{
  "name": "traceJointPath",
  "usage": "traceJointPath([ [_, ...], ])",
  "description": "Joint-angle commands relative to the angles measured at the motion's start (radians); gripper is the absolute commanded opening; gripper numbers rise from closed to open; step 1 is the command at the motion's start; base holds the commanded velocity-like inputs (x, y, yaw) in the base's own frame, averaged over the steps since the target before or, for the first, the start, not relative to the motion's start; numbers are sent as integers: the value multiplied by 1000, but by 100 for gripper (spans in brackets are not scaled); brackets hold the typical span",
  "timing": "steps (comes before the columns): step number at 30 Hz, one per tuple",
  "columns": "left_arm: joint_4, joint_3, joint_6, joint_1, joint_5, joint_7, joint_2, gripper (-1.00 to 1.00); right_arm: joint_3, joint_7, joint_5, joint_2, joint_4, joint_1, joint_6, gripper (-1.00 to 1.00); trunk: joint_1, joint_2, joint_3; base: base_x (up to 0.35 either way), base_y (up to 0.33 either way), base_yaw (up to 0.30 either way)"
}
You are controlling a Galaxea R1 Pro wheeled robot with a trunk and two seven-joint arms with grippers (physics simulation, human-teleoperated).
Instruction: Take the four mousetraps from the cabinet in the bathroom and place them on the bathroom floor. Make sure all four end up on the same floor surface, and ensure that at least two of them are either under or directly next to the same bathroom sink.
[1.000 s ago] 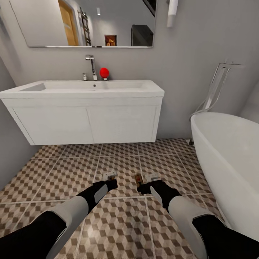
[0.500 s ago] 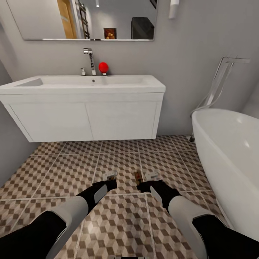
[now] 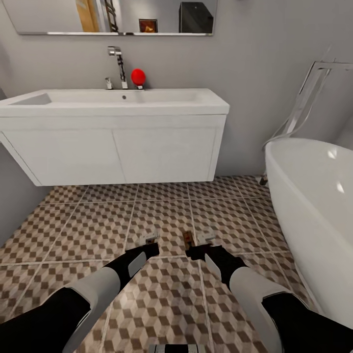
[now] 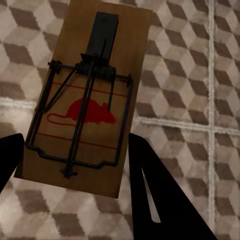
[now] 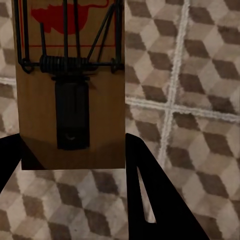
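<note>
Mousetraps sit one in each of our grippers: the left gripper [image 3: 148, 241] pinches a mousetrap [image 4: 87, 97] between its dark fingers [image 4: 160, 197], and the right gripper [image 3: 198, 243] is closed on a second mousetrap [image 5: 70, 80] the same way, both boards held above the bathroom floor [image 3: 98, 225]. The bathroom sink [image 3: 115, 135] hangs on the far wall, well apart from our hands, with the bathtub [image 3: 314, 206] on the right. We judge the step in hand to be carrying this pair to the sink, so we should close the gap first, until the grippers reach the tiles just in front of or beneath the vanity. Then we lower each board flat, spring side up, and let go only once it rests on the tiles, keeping the two apart so neither lands on the other.
</note>
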Motion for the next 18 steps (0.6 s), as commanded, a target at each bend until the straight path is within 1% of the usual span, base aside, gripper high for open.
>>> traceJointPath([
  [1,-2,-8,3,0,6,3,0,-100,3,-1,-3,0,-2,0,0,-100,0,-1,-5,0,0,0],
  [2,-2,-8,2,0,6,3,0,-100,3,-1,-3,0,-2,0,-5,-100,1,-1,-9,0,0,0],
  [11,-3,-8,-7,0,6,3,0,-100,3,-1,-3,0,-1,0,-28,-100,1,-1,-9,0,0,0],
  [18,-3,-8,-10,0,6,3,0,-100,3,-1,-3,0,0,0,-30,-100,4,-3,-36,0,0,0],
])
